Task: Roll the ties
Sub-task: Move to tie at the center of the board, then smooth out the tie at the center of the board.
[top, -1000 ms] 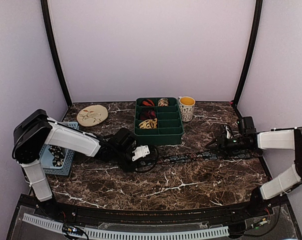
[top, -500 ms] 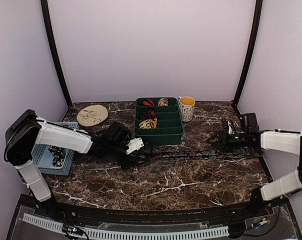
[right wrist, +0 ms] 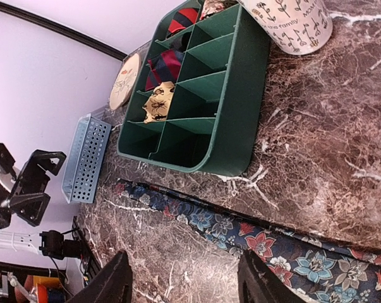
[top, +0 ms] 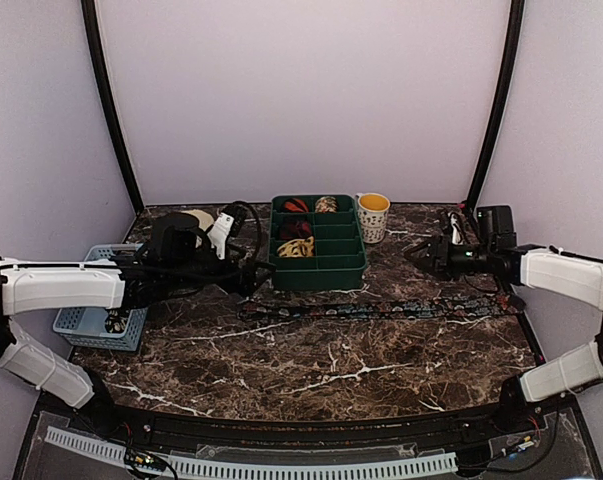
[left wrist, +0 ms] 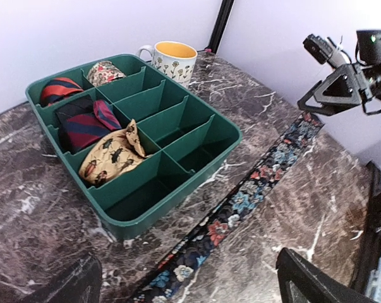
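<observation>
1. White shell links between black joints on left arm (top: 66, 287) and right arm (top: 566, 272).
2. Matte black, angular fingers (left wrist: 313, 284) on left gripper (top: 259, 283); likewise on right gripper (top: 418, 252).
3. Thin black cables (top: 243, 205) looped at left wrist, small white bracket (top: 219, 229) alongside.

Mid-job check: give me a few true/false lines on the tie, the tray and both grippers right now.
The floral tie lies unrolled in front of the green tray. True.
The left gripper is shut on the tie. False: it is open, holding nothing.
The right gripper is open. True.
Every tray compartment holds a rolled tie. False: four do; the others are empty.
The mug stands inside the tray. False: it stands beside it.
</observation>
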`<state>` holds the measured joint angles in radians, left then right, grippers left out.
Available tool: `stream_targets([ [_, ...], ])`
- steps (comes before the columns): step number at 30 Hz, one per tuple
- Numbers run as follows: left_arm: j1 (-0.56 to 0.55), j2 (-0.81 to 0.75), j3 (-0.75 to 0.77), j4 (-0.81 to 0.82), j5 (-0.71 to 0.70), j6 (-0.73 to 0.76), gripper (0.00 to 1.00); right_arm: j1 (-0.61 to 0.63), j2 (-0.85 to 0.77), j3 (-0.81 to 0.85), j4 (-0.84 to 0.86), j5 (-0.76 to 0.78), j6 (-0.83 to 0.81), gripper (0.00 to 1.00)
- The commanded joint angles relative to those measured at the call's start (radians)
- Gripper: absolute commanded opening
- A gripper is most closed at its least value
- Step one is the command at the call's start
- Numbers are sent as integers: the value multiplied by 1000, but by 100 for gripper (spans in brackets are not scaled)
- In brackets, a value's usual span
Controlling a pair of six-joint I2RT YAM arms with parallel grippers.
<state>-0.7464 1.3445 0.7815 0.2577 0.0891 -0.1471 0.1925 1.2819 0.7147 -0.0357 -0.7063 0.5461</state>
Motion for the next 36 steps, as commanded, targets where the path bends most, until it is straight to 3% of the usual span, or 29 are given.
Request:
stream_targets([
  [1,57,31,-46,148,307,-285,99,16,17,48,53,-8,-3,59],
  [5,113,106,-119,384,488,-445,99,27,42,56,55,-11,-10,64],
  [12,168,265,-114,463,577,-546,99,51,160,65,57,-16,-12,68],
  [27,227,514,-164,514,555,-604,99,76,413,85,134,-41,6,69],
  [36,252,520,-174,492,532,-594,99,35,521,27,128,23,-37,66],
])
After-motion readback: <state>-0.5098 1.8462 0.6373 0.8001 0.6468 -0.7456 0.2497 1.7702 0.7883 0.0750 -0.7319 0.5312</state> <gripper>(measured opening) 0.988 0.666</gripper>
